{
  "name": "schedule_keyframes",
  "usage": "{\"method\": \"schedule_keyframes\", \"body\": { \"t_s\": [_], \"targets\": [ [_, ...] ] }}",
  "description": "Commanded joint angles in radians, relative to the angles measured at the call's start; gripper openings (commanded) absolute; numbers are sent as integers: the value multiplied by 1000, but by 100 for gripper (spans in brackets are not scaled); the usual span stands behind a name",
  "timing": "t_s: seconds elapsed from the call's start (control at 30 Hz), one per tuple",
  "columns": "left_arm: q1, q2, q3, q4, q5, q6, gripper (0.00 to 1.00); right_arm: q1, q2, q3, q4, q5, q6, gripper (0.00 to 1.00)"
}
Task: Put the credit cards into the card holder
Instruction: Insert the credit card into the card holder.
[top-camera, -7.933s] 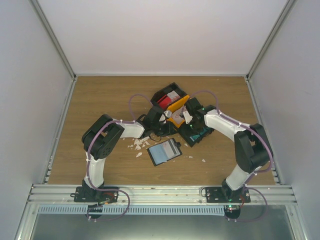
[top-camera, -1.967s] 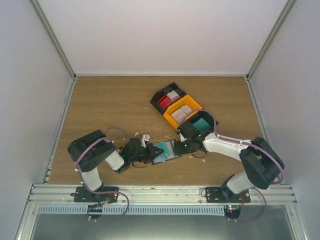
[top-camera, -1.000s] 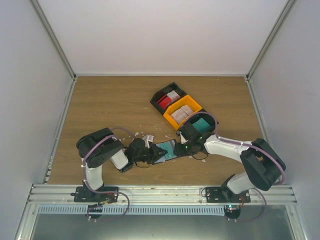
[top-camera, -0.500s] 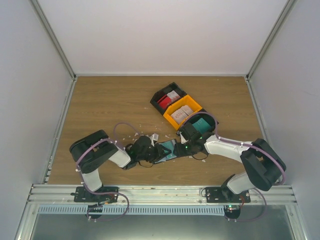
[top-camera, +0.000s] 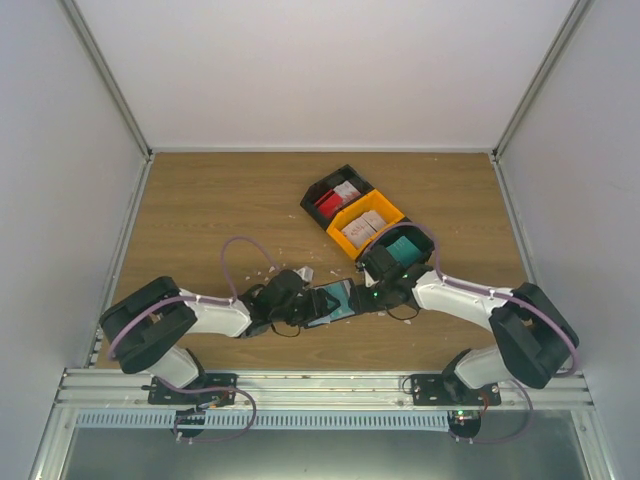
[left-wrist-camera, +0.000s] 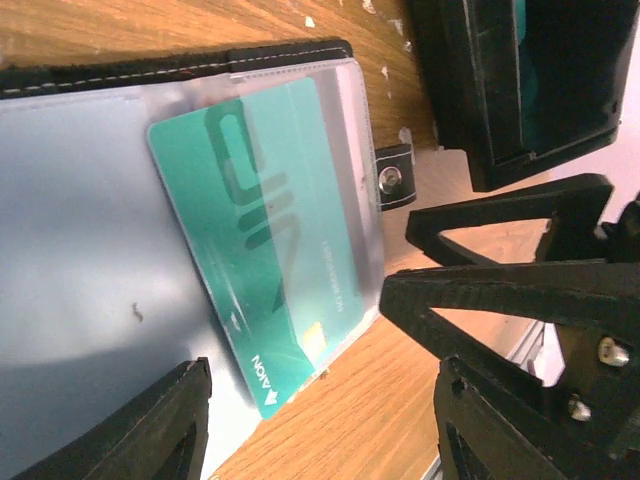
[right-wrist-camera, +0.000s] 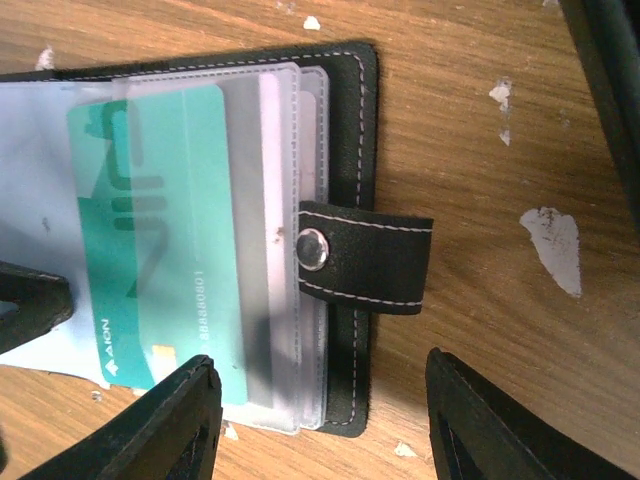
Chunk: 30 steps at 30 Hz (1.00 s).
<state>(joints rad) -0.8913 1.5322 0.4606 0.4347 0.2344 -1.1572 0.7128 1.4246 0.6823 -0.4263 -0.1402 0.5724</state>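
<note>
The card holder (top-camera: 335, 300) lies open on the table between my two grippers, its black edge (right-wrist-camera: 355, 100) and snap strap (right-wrist-camera: 360, 257) showing. A teal credit card (right-wrist-camera: 150, 240) lies in its clear sleeve, also in the left wrist view (left-wrist-camera: 265, 240), with one long side poking past the sleeve edge. My left gripper (top-camera: 298, 305) (left-wrist-camera: 320, 430) is open at the holder's left side. My right gripper (top-camera: 368, 297) (right-wrist-camera: 320, 425) is open over the strap side. Neither holds anything. More cards lie in the bins.
Three bins stand in a row behind the holder: a black one (top-camera: 318, 188) with red and whitish cards, a yellow one (top-camera: 385, 208) with whitish cards, a black one (top-camera: 418, 258) with teal cards. White crumbs (top-camera: 300, 272) are scattered on the wood. The right gripper's fingers (left-wrist-camera: 500, 290) are close to the left one.
The left arm has stretched out low, its elbow dropping to the left, while its gripper stays at the holder. The right arm has hardly moved. The teal card now lies in the holder.
</note>
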Motion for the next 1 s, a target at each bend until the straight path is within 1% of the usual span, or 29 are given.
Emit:
{"method": "schedule_keyframes", "body": {
  "t_s": [0.0, 0.1, 0.23, 0.3, 0.33, 0.43, 0.53, 0.6, 0.8, 0.9, 0.97],
  "targets": [
    [-9, -19, 8, -80, -60, 37, 60, 10, -29, 22, 17, -23, -14, 58],
    [-10, -1, 43, -130, -84, 65, 48, 10, -12, 18, 27, -30, -1, 57],
    [-11, 41, 90, -188, -107, 101, 36, 9, 21, 12, 43, -25, 11, 55],
    [-12, 57, 104, -197, -105, 111, 30, 10, 35, 13, 46, -20, 12, 53],
    [-13, 64, 109, -200, -107, 114, 29, 9, 40, 13, 51, -19, 11, 52],
    [-14, 89, 135, -221, -113, 134, 24, 10, 60, 14, 53, -15, 5, 44],
    [-15, 116, 162, -225, -100, 164, 20, 10, 71, 12, 58, -16, -4, 40],
    [-18, 129, 169, -206, -83, 179, 18, 10, 68, 13, 67, -29, -11, 39],
    [-23, 168, 205, -179, -52, 222, 18, 9, 63, 13, 90, -71, -25, 41],
    [-24, 164, 207, -171, -53, 230, 18, 10, 56, 17, 83, -60, -23, 42],
    [-24, 148, 209, -190, -66, 234, 19, 8, 39, 25, 55, -24, -22, 46]
  ]
}}
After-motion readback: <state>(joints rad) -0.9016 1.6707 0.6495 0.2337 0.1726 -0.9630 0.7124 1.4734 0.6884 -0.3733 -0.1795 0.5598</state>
